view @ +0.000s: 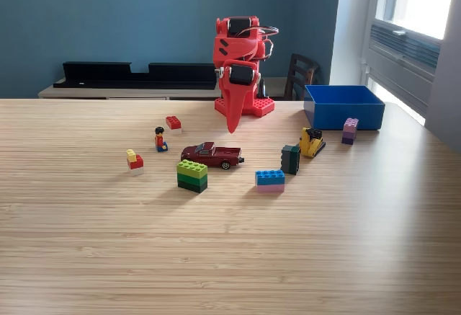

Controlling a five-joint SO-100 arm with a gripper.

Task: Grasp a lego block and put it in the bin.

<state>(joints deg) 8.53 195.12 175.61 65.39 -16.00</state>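
Wooden counter carries all. Blue bin sits on exterior view's right of tool, well apart. Red arm folded, tool pointing down, tip pressed together, pinching nothing. Dark red toy car near, in front of tool. Green lego block beyond car, nearer camera.

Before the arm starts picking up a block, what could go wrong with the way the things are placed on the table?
1. The dark green block stands close to the yellow vehicle; the gripper may knock one while taking the other.
2. The purple block stands right before the bin wall, leaving little room to grasp.
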